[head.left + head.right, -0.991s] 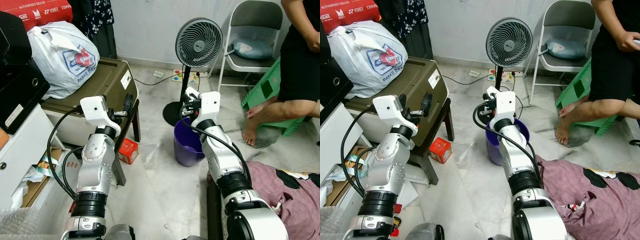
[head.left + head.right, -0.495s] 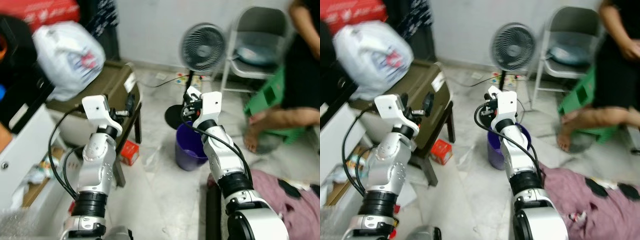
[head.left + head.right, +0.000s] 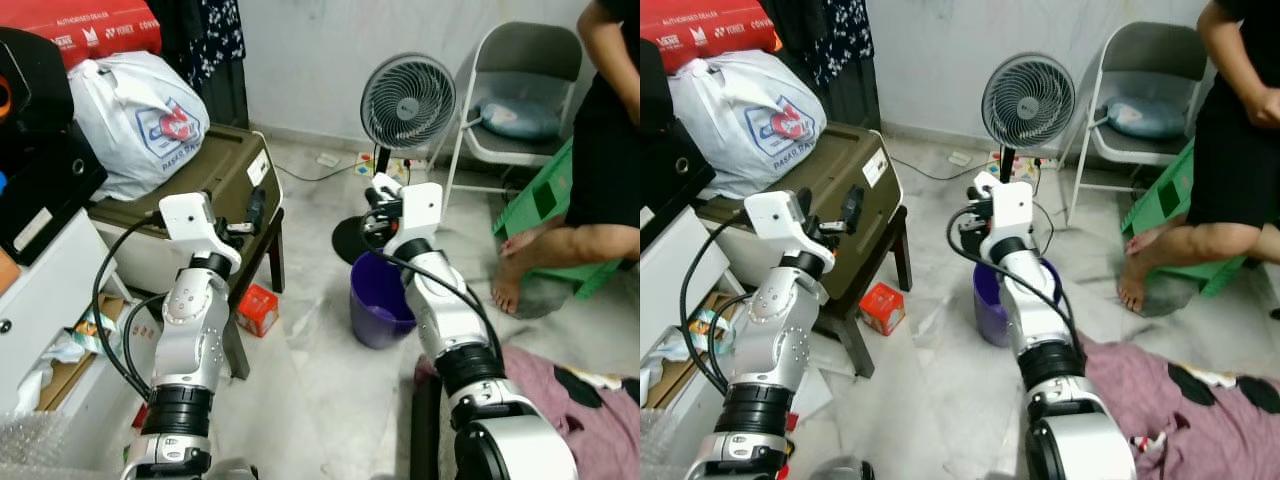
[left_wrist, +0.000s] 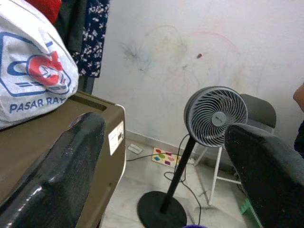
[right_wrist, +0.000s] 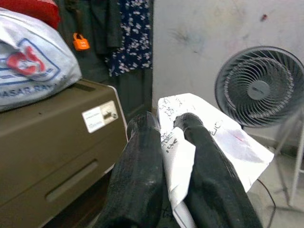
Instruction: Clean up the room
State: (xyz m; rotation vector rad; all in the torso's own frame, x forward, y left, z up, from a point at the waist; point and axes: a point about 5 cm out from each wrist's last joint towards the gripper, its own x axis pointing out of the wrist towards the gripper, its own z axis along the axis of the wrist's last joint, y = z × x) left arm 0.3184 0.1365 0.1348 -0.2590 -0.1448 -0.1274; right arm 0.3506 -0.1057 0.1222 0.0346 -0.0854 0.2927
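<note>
1. Right gripper [image 5: 166, 166]: both black fingers pinched tight on a sheet of white paper [image 5: 209, 137] with handwriting on it; the sheet sticks out past the fingertips; in the head views the gripper is raised just above the far rim of the purple bucket [image 3: 380, 300], in front of the fan [image 3: 407, 100].
2. Left gripper [image 4: 161, 156]: fingers spread wide, nothing between them; held up near the brown cabinet [image 3: 200, 175], pointing toward the fan.
3. Judged progress: one piece of litter is picked up and carried to the bucket, not yet dropped; release over the bucket looks like the step in hand.
4. Left to do, as far as seen: red carton [image 3: 257, 307] on the floor by the cabinet leg, left of the bucket; purple cloth [image 3: 560, 390] heaped on the near right floor; papers [image 3: 75, 350] low on the near left.
5. A person [image 3: 600, 150] sits far right, feet on the floor; well apart from both arms.
6. Overall: early in the task; most clutter untouched.
</note>
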